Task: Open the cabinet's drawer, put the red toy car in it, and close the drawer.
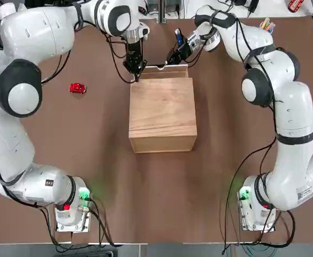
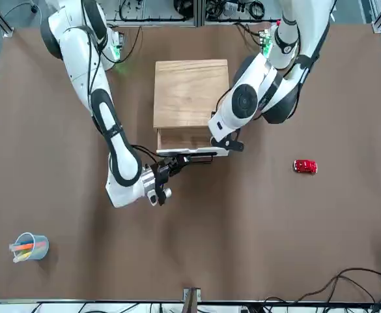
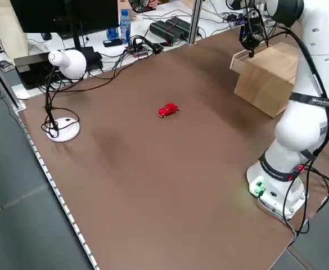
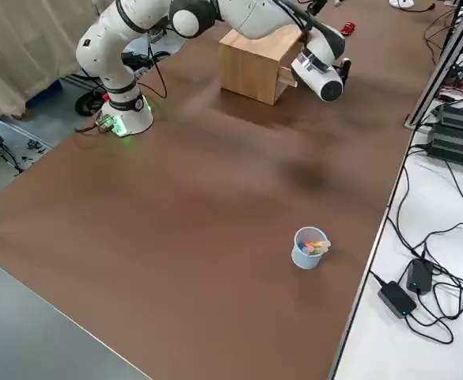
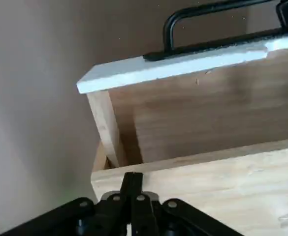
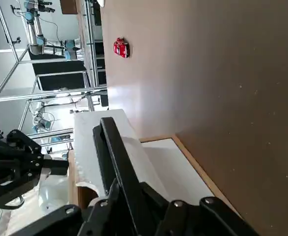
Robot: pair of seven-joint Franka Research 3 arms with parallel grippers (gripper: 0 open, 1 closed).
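The open, white-fronted drawer [image 2: 183, 138] is gripped by its handle [image 5: 217, 8] in the right gripper's [image 2: 198, 158] narrowed jaws; the left gripper's [image 5: 133, 176], shut, empty, are held by the cabinet [image 1: 162, 110].

Glossy white rounded arms, black joint bands, looping black cables, green-lit bases.
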